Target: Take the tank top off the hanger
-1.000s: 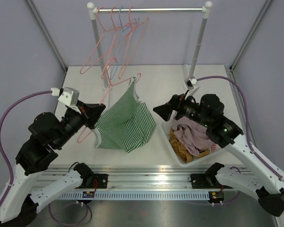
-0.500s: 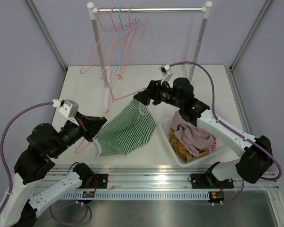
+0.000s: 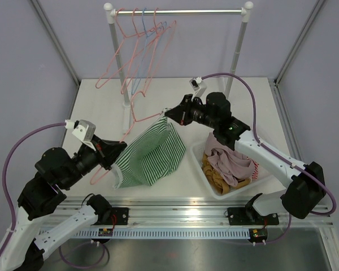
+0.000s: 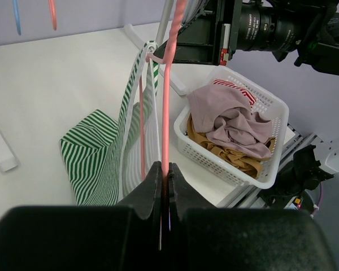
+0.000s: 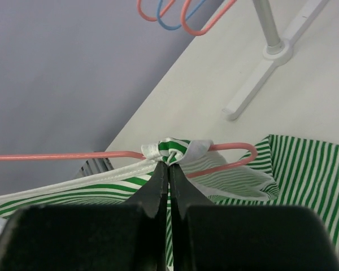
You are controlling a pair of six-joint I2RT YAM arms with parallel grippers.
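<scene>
Where R end effector (image 5: 169,167) pinches it, green-striped tank top (image 3: 152,152) bunches.

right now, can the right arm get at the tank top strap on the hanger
Yes, it seems so: the right gripper is shut on the bunched strap of the tank top at the end of the pink hanger, nothing in between.

White table (image 3: 101,107); basket (image 4: 226,168), rack (image 3: 237,51), tank top (image 3: 152,155)
</scene>
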